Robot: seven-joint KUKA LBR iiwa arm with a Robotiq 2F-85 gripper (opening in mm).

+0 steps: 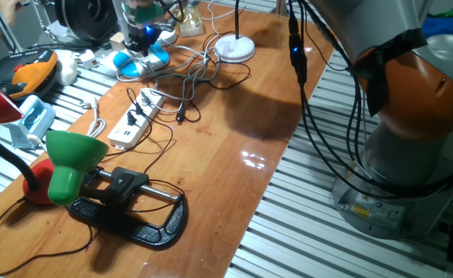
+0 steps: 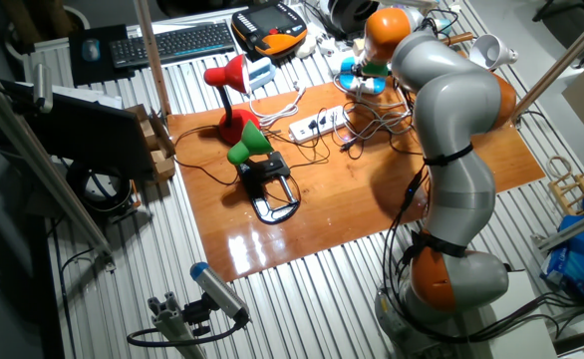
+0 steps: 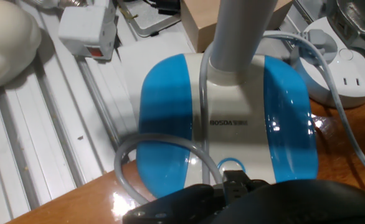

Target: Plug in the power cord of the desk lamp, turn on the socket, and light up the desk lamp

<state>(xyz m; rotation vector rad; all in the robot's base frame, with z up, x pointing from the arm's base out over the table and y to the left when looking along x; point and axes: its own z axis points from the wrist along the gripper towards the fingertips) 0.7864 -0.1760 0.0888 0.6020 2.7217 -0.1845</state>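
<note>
In the one fixed view we see the long white rectangular power strip (image 1: 134, 120) lying left of centre on the brown wooden table (image 1: 234, 162), with a small black plug seated in it and a tangle of thin cables (image 1: 192, 77) just above it. The desk lamp with the flat round white disc base (image 1: 234, 49) stands near the top centre, close to the table's far edge; its thin white power cord (image 1: 186, 54) runs leftward into the tangle. The gripper (image 1: 143, 32) hangs at the upper left over a blue-and-white oval lamp base (image 1: 141, 62). Its fingers are shut, or very nearly so, showing as a dark blurred mass at the bottom edge of the hand view. That view is filled by the blue-and-white base (image 3: 226, 124) with a grey stem rising from it. The green cone-shaded lamp on a black clamp (image 1: 118, 193) takes up the lower left. The centre and right of the tabletop lie bare up to the right edge.
</note>
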